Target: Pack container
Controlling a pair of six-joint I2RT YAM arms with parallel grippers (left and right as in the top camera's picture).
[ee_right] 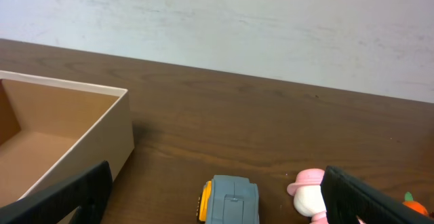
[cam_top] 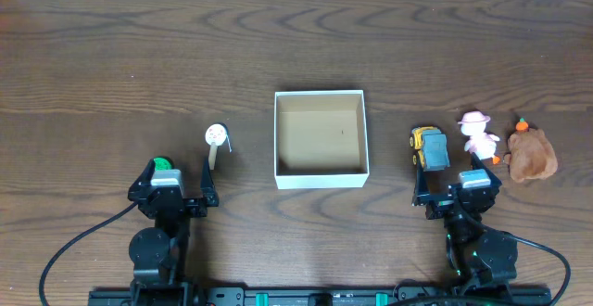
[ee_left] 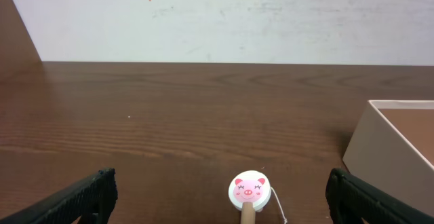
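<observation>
The container [cam_top: 321, 178] is a square white-walled box with a brown inside at the table's middle; it holds nothing. It also shows in the left wrist view [ee_left: 380, 141] and the right wrist view [ee_right: 102, 136]. A pig-face paddle toy [cam_top: 215, 139] lies left of it, seen in the left wrist view [ee_left: 250, 189]. A grey and yellow toy truck [cam_top: 429, 148], a pink-hatted figure [cam_top: 478, 135] and a brown plush [cam_top: 532, 155] lie to its right. My left gripper [cam_top: 173, 184] and right gripper [cam_top: 457, 187] are open and empty near the front edge.
A green round thing [cam_top: 164, 164] shows just behind my left gripper. Black cables [cam_top: 83, 241] run along the table's front. A pale wall [ee_left: 217, 20] stands behind the table's far edge.
</observation>
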